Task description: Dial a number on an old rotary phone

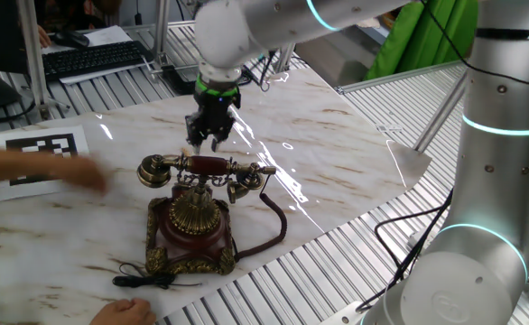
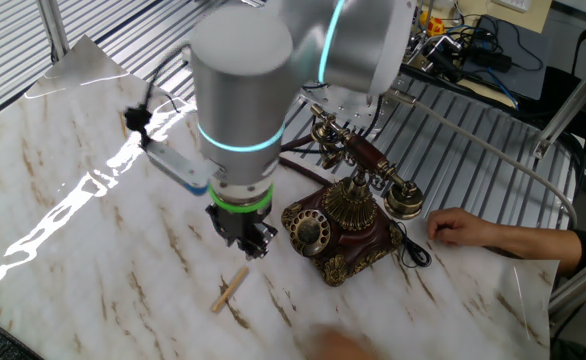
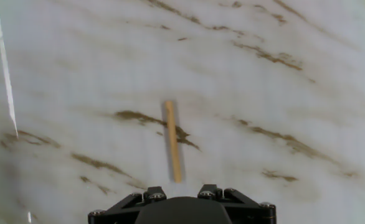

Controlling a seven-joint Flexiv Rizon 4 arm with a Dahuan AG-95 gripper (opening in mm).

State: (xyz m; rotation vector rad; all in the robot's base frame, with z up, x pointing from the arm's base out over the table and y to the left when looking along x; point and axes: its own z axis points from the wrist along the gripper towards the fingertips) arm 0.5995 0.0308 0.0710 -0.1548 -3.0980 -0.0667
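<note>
Gripper [image 2: 245, 243] hangs empty, jaws parted, over a wooden stick [image 2: 232, 288] lying on the marble table [image 2: 63, 170] beside the old rotary phone [image 2: 341, 225]; dialling apparently finished, withdrawal next.

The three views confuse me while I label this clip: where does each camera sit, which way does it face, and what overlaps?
One fixed view: behind the phone, looking down across the marble table; arm and gripper show.
The other fixed view: opposite side, facing the phone's dial; arm fills the centre, a wooden stick lies below the gripper.
Hand view: on the hand, looking straight down at the stick; the gripper housing and both jaws show.
Shared: both fixed views show phone and arm; the stick links the second and hand views.
</note>
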